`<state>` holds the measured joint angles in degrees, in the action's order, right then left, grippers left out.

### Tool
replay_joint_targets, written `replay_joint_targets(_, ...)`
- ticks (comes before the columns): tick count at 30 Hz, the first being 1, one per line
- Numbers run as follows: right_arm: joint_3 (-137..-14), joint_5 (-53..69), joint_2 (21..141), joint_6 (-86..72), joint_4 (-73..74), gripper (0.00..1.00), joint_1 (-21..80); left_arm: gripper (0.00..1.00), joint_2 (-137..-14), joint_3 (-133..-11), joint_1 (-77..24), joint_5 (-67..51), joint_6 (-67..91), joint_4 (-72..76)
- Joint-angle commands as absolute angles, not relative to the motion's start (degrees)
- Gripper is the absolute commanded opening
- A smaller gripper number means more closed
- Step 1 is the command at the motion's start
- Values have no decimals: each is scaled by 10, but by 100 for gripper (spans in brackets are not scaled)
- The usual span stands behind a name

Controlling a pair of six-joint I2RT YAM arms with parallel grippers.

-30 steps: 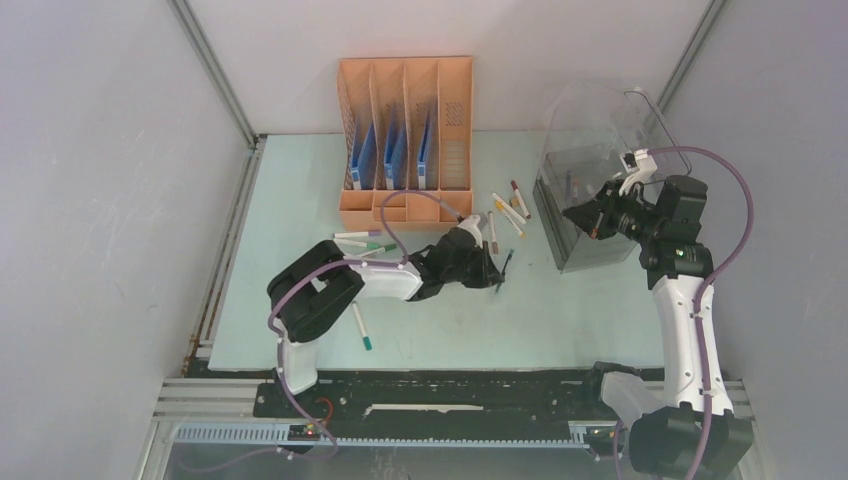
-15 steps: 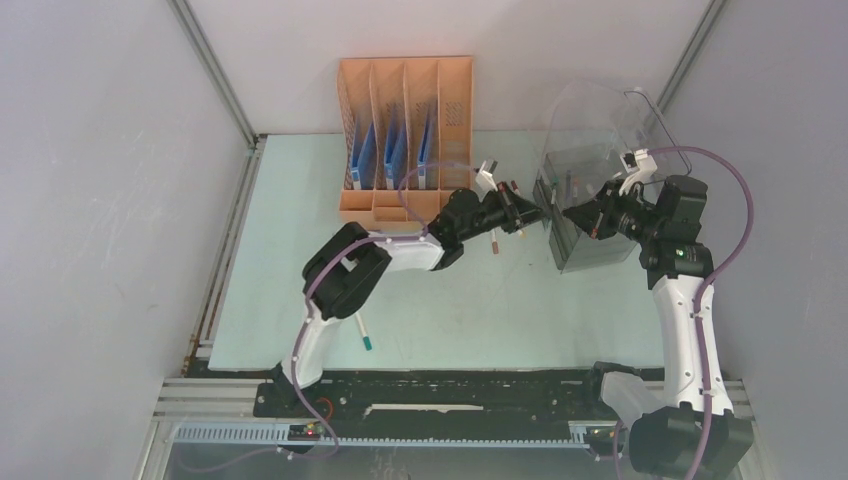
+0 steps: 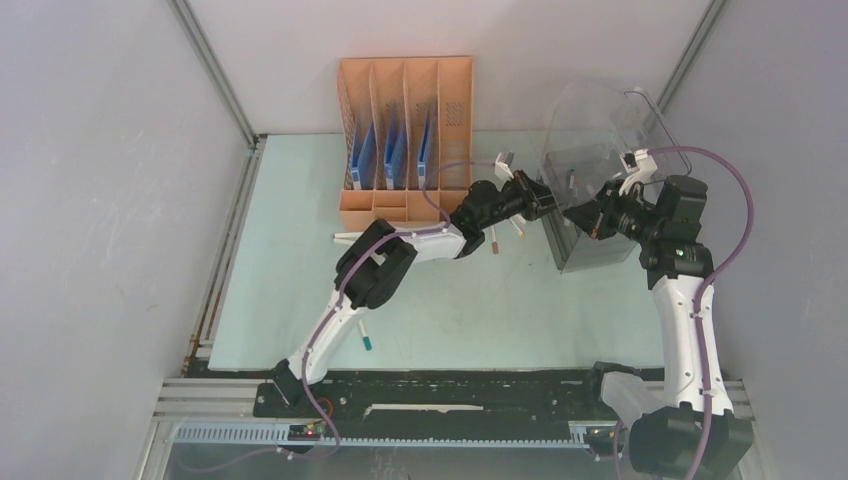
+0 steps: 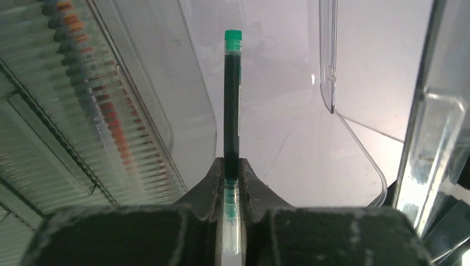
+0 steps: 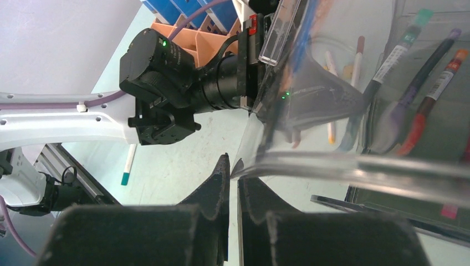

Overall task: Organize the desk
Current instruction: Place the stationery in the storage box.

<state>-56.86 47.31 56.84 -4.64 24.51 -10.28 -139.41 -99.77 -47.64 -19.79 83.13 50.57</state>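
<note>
The desk (image 3: pixel 290 200) is a pale mint-green tabletop with grey walls. My left gripper (image 3: pixel 541 197) is shut on a green pen (image 4: pixel 231 100), gripped near its clear end at the fingertips (image 4: pixel 231 163). The pen's green-capped end points into the open mouth of the clear plastic drawer bin (image 3: pixel 600 130). My right gripper (image 5: pixel 233 166) is shut on the bin's clear front lip (image 5: pixel 354 166) and holds it tilted open. It sits just right of the left gripper in the top view (image 3: pixel 572 213). Several pens (image 5: pixel 388 61) lie inside the bin.
An orange four-slot file rack (image 3: pixel 405 100) with blue folders stands at the back. Loose pens lie on the desk: a teal-capped one (image 3: pixel 362 335) near the front, a white one (image 3: pixel 345 236) beside the rack, two (image 3: pixel 493 240) under the left wrist.
My left arm has swung from the middle of the desk up and right to the bin's mouth, carrying the green pen. My right arm has held still on the bin's lip.
</note>
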Motion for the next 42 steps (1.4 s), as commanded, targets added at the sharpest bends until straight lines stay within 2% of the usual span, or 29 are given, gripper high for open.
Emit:
replay_joint_targets(1,-597,522,555,-38,224,4,-91,13,-1410,-1053,-473,-182,856,479)
replay_joint_targets(7,-597,522,555,-38,224,4,-91,17,-1430,-1115,-476,-158,842,390)
replay_joint_targets(15,-597,523,555,-38,224,4,-91,41,-1407,-1132,-480,-135,768,294)
replay_joint_targets(20,-597,522,556,-38,225,4,-91,42,-1386,-1122,-479,-136,743,290)
replay_joint_targets(35,-597,521,560,-35,226,4,-84,43,-1215,-887,-481,-98,635,343)
replay_joint_targets(42,-597,521,560,-35,226,4,-85,43,-1124,-724,-484,-69,579,360)
